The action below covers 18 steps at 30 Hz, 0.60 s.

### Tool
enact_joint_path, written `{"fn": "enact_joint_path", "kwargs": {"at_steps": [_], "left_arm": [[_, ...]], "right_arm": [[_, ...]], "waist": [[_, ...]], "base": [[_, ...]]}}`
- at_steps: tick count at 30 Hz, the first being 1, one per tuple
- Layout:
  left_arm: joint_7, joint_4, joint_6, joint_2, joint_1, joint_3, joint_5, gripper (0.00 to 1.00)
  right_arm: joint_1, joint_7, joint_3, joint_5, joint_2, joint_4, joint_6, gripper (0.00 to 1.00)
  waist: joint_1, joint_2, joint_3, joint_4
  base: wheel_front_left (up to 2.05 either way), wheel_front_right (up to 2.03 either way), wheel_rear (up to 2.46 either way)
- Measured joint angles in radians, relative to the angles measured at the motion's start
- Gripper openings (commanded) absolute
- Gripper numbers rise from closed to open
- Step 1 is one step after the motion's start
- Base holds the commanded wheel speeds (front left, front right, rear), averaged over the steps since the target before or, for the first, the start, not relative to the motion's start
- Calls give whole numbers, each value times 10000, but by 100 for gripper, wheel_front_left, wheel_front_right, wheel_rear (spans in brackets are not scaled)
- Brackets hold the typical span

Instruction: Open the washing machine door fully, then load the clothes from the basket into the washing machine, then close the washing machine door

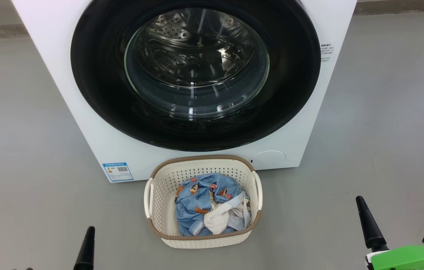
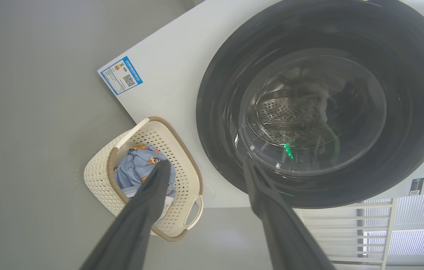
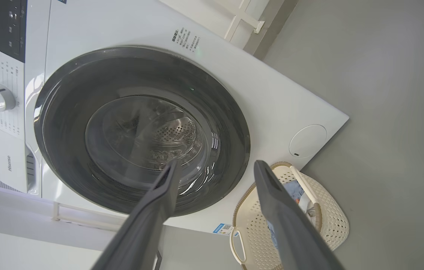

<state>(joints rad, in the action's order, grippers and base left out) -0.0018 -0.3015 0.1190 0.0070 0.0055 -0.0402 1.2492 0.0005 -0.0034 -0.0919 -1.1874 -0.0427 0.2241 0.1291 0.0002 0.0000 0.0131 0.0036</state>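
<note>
My left gripper and right gripper hung spread wide, holding and touching nothing. Between them the basket stood on the floor just before the washing machine, likely to keep the clothes handy for loading. Beyond, the washing machine door was shut.

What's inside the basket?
Light-blue cartoon-print fabric with a white garment lying on it, both inside the basket. Anything beneath them is covered.
</note>
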Motion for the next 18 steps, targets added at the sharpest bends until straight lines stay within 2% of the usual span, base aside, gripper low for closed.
{"fn": "enact_joint_path", "kwargs": {"at_steps": [18], "left_arm": [[-527, 201, 2, 138, 119, 157, -3191, 100]], "right_arm": [[-2, -523, 546, 2972, -479, -209, 0, 100]], "waist": [[0, 0, -25, 25]], "base": [[0, 0, 0]]}}
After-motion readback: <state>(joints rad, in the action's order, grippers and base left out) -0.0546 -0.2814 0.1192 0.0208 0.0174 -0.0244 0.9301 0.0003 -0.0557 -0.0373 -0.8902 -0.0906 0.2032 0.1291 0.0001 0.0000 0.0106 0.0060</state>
